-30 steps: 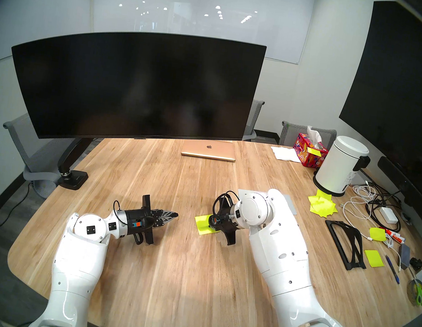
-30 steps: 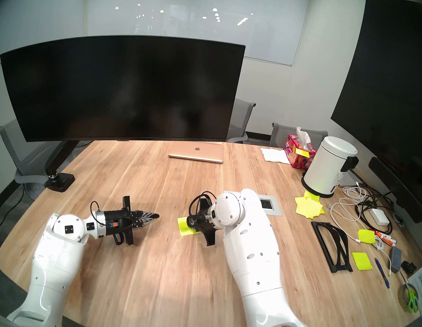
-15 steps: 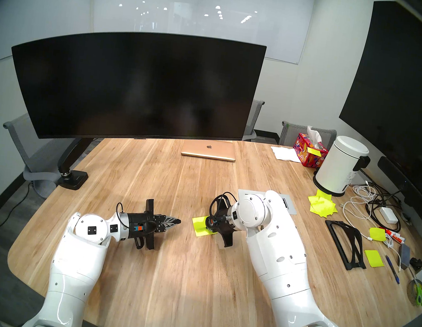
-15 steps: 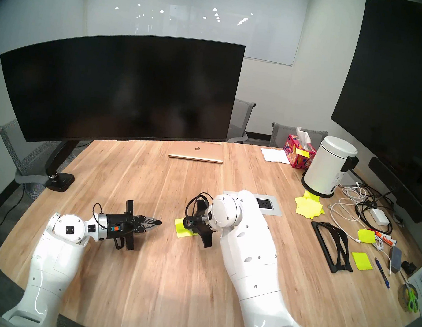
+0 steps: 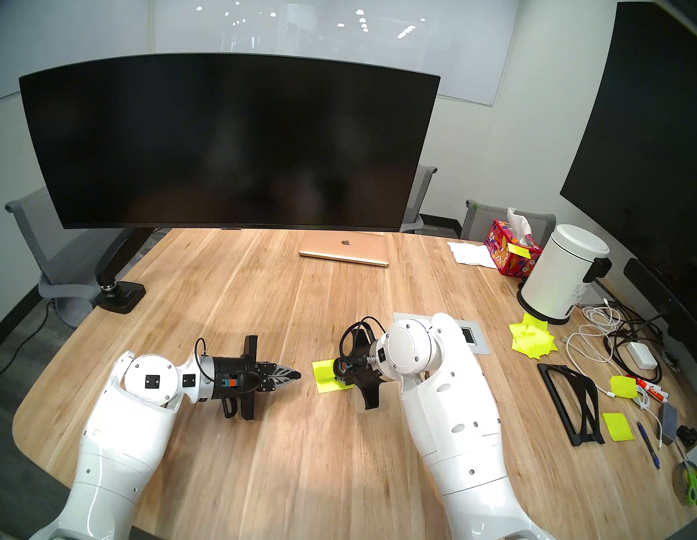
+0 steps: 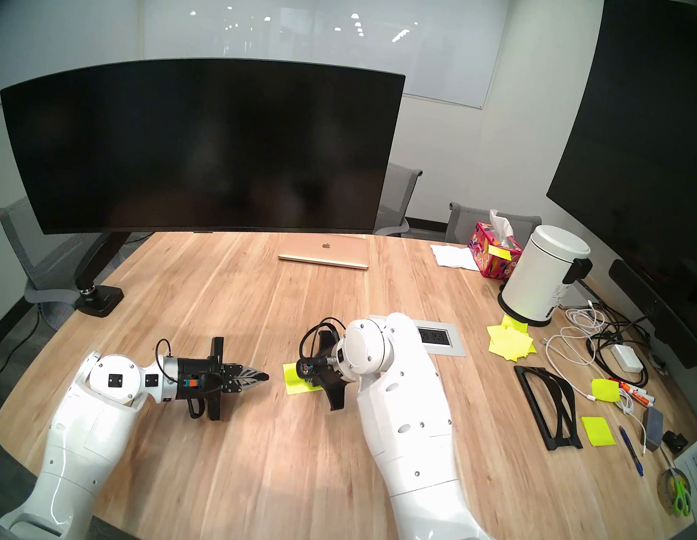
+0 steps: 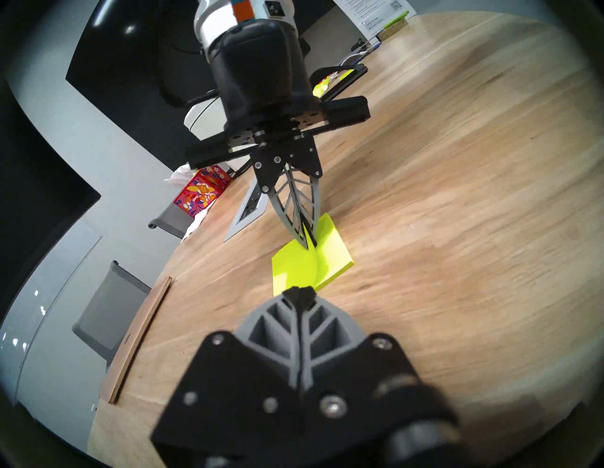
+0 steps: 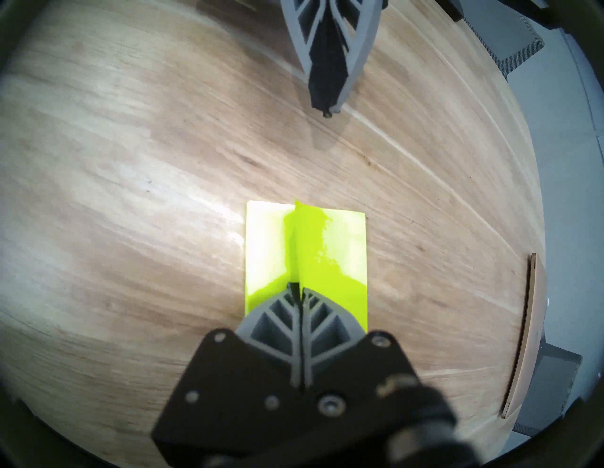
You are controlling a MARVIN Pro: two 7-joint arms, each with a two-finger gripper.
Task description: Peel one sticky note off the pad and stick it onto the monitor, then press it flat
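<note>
The neon yellow-green pad (image 5: 322, 374) (image 6: 290, 381) (image 7: 336, 258) (image 8: 340, 248) lies on the wooden table, mid-front. My right gripper (image 5: 340, 378) (image 7: 309, 243) (image 8: 295, 287) points down onto it, shut on one sticky note (image 7: 294, 268) (image 8: 295, 235). The note stands up from the pad, still joined along one edge. My left gripper (image 5: 299, 375) (image 6: 265, 377) (image 7: 299, 294) (image 8: 327, 111) is shut and empty, low over the table. Its tip points at the pad from a short way to the left. The wide curved monitor (image 5: 223, 138) (image 6: 196, 143) stands at the back left.
A gold laptop (image 5: 345, 247) lies under the monitor's right end. On the right are a tissue box (image 5: 511, 250), a white bin (image 5: 564, 276), a jumble of yellow sheets (image 5: 532, 340), cables, a black stand (image 5: 571, 399) and a tall flat screen (image 5: 667, 149). An outlet plate (image 5: 475, 342) sits behind my right wrist.
My right gripper has moved left, and the pad has slid left with it. My left gripper has moved right and nearer the pad. Both stayed shut.
</note>
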